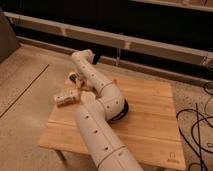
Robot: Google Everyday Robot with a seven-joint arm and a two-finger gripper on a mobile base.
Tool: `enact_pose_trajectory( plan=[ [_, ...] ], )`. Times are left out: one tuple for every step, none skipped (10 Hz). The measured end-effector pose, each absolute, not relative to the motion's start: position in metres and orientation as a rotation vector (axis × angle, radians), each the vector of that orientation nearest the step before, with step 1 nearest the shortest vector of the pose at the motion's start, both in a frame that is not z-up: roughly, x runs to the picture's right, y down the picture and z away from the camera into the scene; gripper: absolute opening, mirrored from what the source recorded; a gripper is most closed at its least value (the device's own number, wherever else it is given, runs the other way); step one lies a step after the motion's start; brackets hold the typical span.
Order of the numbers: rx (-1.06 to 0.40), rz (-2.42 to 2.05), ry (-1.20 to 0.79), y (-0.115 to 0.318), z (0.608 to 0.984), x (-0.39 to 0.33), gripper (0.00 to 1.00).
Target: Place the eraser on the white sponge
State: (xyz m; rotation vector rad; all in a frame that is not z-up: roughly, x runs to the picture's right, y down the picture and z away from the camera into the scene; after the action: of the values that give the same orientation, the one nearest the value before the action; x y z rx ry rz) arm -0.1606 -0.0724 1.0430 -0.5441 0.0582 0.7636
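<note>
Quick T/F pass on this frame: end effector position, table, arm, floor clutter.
1. The end effector is at the table edge on the picture's right. False: it is near the edge on the picture's left of the table.
2. Black cables lie on the floor at the picture's right, beside the table. True.
3. The white arm reaches over the tabletop from the near side. True.
4. The tabletop is glass. False: it is light wood.
</note>
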Motion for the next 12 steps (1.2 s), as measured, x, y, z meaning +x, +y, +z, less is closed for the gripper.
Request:
enact_pose_trajectory(
  plan=[
    [-0.497, 0.772, 0.060, -0.094, 1.033, -0.160, 0.00],
    [-0.441, 0.778, 0.071, -0.119, 1.019, -0.158, 0.00],
    [-0.395, 0.785, 0.098, -0.139, 1.004, -0.154, 0.00],
    [-0.366, 0.793, 0.128, -0.150, 0.992, -0.149, 0.00],
    [-0.357, 0.802, 0.162, -0.152, 0.984, -0.146, 0.00],
    [-0.351, 0.815, 0.192, -0.152, 0.978, -0.144, 0.00],
    [-0.340, 0.840, 0.203, -0.154, 0.968, -0.146, 0.00],
    [-0.336, 0.855, 0.202, -0.155, 0.963, -0.148, 0.00],
    [-0.331, 0.883, 0.184, -0.155, 0.948, -0.157, 0.00],
    [-0.330, 0.897, 0.163, -0.152, 0.937, -0.162, 0.00],
    [-0.317, 0.911, 0.126, -0.158, 0.924, -0.163, 0.00],
    [-0.281, 0.934, 0.068, -0.176, 0.904, -0.163, 0.00]
  ],
)
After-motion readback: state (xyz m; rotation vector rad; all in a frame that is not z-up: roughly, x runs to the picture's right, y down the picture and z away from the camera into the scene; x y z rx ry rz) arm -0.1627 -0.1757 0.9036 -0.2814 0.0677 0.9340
